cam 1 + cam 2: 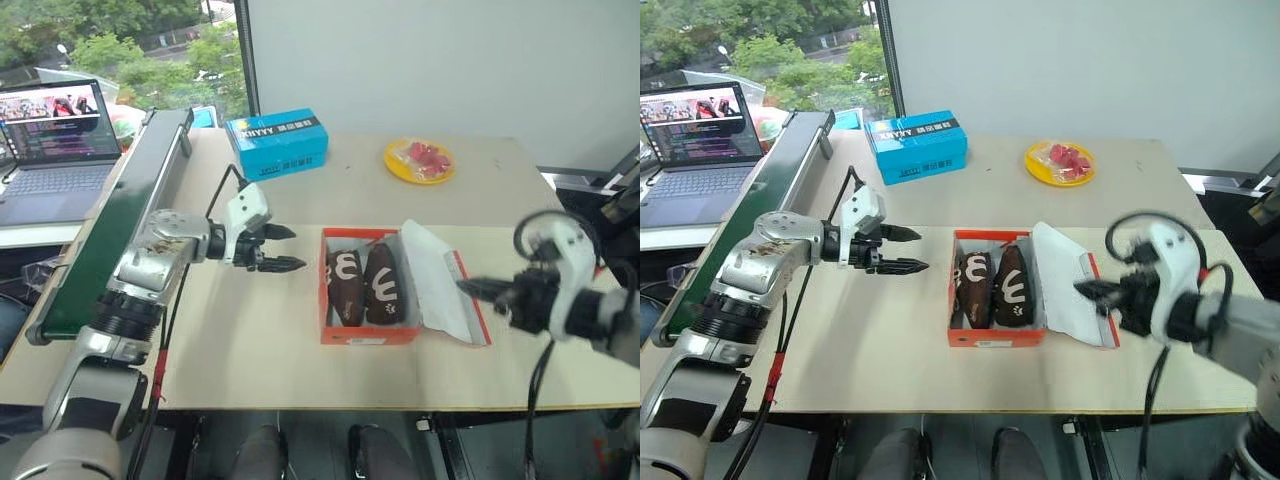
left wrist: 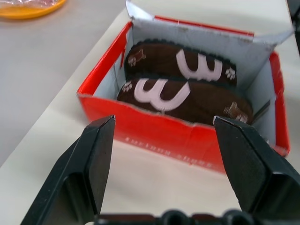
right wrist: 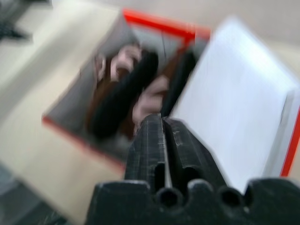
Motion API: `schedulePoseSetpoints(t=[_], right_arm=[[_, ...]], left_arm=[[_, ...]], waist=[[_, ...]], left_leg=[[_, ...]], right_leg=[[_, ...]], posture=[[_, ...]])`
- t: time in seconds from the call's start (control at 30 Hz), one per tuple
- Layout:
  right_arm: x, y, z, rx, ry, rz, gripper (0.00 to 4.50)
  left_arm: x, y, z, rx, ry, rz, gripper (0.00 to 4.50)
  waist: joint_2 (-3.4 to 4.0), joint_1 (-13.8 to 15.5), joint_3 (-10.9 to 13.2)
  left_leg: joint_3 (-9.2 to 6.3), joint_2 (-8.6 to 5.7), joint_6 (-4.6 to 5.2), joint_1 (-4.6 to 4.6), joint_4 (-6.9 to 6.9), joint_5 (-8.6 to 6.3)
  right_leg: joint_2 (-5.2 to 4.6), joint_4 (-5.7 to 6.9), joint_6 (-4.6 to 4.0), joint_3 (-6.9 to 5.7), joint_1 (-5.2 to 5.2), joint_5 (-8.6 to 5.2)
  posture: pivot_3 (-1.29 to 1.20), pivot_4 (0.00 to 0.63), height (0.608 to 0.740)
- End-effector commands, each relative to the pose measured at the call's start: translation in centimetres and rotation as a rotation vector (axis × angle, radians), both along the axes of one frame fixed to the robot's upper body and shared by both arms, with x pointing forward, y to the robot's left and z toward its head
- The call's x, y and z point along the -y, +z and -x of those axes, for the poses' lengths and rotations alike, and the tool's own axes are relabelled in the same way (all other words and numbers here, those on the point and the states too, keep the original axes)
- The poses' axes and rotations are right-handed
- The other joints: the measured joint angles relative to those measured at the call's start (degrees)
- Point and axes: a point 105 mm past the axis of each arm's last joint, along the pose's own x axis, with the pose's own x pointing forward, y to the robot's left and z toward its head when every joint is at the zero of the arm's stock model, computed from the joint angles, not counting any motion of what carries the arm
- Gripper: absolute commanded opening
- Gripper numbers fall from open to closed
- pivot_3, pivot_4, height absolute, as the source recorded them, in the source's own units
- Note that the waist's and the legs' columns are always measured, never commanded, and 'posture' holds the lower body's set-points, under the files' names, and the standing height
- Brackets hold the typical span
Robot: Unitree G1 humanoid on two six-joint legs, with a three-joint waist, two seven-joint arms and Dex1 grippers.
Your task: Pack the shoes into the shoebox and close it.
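The left end effector (image 1: 283, 248) hangs above the worktop (image 1: 250, 350) with its two black fingers (image 2: 89, 164) spread wide and nothing between them. It points sideways toward the shoebox (image 1: 368, 335), which sits just beyond its fingertips, apart from them. In the left wrist view the near orange-red wall of the shoebox lies framed between the spread fingers.

The right end effector (image 1: 1087, 291) has its fingers pressed together, holding nothing. It hovers on the far side of the shoebox from the left one, its tips pointing at the lid (image 1: 440, 280). The lid lies folded open, white inside facing up, on the side nearer the right end effector. Whether the tips touch the lid cannot be told.

Between the two end effectors the shoebox stands open on the worktop. The shoes (image 1: 365, 285) lie inside it, side by side, dark brown with cream-white curved marks showing.

Farther from both end effectors, toward the back of the worktop, a blue carton (image 1: 278, 142) lies behind the left one and a yellow plate (image 1: 420, 161) with red pieces sits behind the shoebox. Off the worktop, beyond the left arm, a dark conveyor (image 1: 115, 225) runs along the edge, and an open laptop (image 1: 55, 140) stands past it.
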Motion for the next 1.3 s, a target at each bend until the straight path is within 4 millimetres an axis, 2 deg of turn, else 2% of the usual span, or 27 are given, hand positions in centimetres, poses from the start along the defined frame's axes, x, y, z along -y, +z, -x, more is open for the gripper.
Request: schedulePoseSetpoints(t=[0.03, 0.1, 0.17, 0.23, 0.37, 0.5, 0.6, 0.7, 0.83, 0.9, 1.07, 1.2, 1.3], right_arm=[[-0.7, -1.9, 2.7, -0.031, -0.018, 0.033, 0.05], [-0.6, -4.8, 3.2, -0.093, -0.125, 0.006, 0.0], [0.1, -6.3, 2.7, -0.092, -0.242, -0.007, 0.0], [1.1, -7.1, 2.1, -0.059, -0.328, 0.018, 0.0], [0.8, -10.4, 2.0, -0.069, -0.397, -0.012, 0.0], [1.2, -11.4, -0.6, 0.031, -0.523, -0.161, 0.0], [0.9, -11.4, -1.4, 0.07, -0.543, -0.275, 0.0], [2.0, -11.3, -2.8, 0.121, -0.612, -0.363, 0.0], [2.8, -11.3, -3.5, 0.155, -0.653, -0.417, 0.0], [3.4, -10.0, -4.0, 0.22, -0.673, -0.474, 0.0], [4.0, -4.4, -4.4, 0.405, -0.64, -0.705, 0.0], [2.2, 1.7, -3.7, 0.505, -0.451, -0.847, 0.0], [0.4, 3.7, -3.0, 0.485, -0.324, -0.861, 0.0]], left_arm=[[1.1, 1.0, -0.3, 0.056, -0.077, -0.044, 3.54], [1.5, 1.1, -0.2, 0.036, -0.113, -0.051, 4.06], [1.6, 1.2, 0.0, 0.027, -0.139, -0.059, 4.48], [1.6, 1.2, 0.0, 0.03, -0.147, -0.073, 4.48], [1.2, 1.7, 0.2, 0.048, -0.162, -0.116, 4.48], [0.6, 2.1, 0.5, 0.045, -0.163, -0.137, 4.48], [0.3, 2.1, 0.6, 0.056, -0.156, -0.155, 4.48], [0.2, 2.4, 0.6, 0.054, -0.148, -0.154, 4.48], [-0.2, 2.6, 0.5, 0.057, -0.134, -0.16, 4.48], [-0.4, 2.7, 0.5, 0.056, -0.127, -0.16, 4.48], [-0.7, 2.3, 0.5, 0.055, -0.119, -0.181, 4.48], [-0.7, 2.2, 0.7, 0.044, -0.128, -0.186, 4.48], [-0.7, 2.2, 0.5, 0.051, -0.125, -0.19, 4.48]], waist=[[-0.02, -0.18, -0.01], [-0.06, -0.17, -0.04], [-0.05, -0.4, -0.04], [-0.02, -0.77, -0.03], [-0.07, -0.91, -0.06], [-0.06, -1.38, -0.06], [-0.05, -1.38, -0.05], [-0.04, -1.38, -0.04], [-0.03, -1.32, -0.04], [-0.02, -1.35, -0.04], [-0.01, -1.37, -0.03], [0.06, -1.42, 0.01], [0.05, -1.4, 0.01]], left_leg=[[-0.03, 0.0, 0.0, 0.01, 0.05, 0.0], [-0.13, 0.01, 0.01, 0.08, 0.07, 0.0], [-0.15, 0.03, 0.01, 0.1, 0.05, -0.01], [-0.21, 0.0, 0.03, 0.1, 0.06, -0.01], [-0.18, -0.07, 0.1, 0.2, 0.06, -0.06], [-0.16, -0.07, 0.11, 0.2, 0.06, -0.06], [-0.16, -0.08, 0.11, 0.25, 0.1, -0.06], [-0.18, -0.04, 0.12, 0.24, 0.06, -0.07], [-0.14, -0.05, 0.11, 0.23, 0.06, -0.07], [-0.14, -0.05, 0.11, 0.24, 0.06, -0.06], [-0.14, -0.05, 0.11, 0.25, 0.06, -0.06], [-0.14, -0.03, 0.11, 0.26, 0.05, -0.07], [-0.15, -0.02, 0.11, 0.28, 0.05, -0.06]], right_leg=[[0.0, 0.04, 0.01, 0.04, 0.0, 0.0], [0.04, 0.05, 0.03, 0.06, 0.08, 0.0], [0.09, 0.04, 0.03, 0.06, 0.08, -0.01], [0.05, 0.12, 0.06, 0.26, -0.02, -0.02], [0.05, 0.05, 0.22, 0.37, 0.05, -0.02], [0.08, 0.12, 0.19, 0.44, 0.0, -0.07], [0.07, 0.12, 0.21, 0.5, 0.06, -0.06], [0.14, 0.1, 0.2, 0.5, 0.05, -0.07], [0.12, 0.14, 0.2, 0.52, 0.04, -0.07], [0.12, 0.15, 0.2, 0.52, 0.04, -0.07], [0.12, 0.17, 0.2, 0.55, 0.04, -0.06], [0.13, 0.18, 0.2, 0.55, 0.04, -0.06], [0.14, 0.17, 0.2, 0.54, 0.06, -0.06]], posture=[[0.0, 0.15, 0.74], [0.0, 0.15, 0.74], [0.0, 0.15, 0.74], [0.0, 0.15, 0.74], [0.0, 0.15, 0.74], [0.0, 0.15, 0.74], [0.0, 0.15, 0.74], [0.0, 0.15, 0.74], [0.0, 0.15, 0.74], [0.0, 0.15, 0.74], [0.0, 0.15, 0.74], [0.0, 0.15, 0.74], [0.0, 0.15, 0.74]])
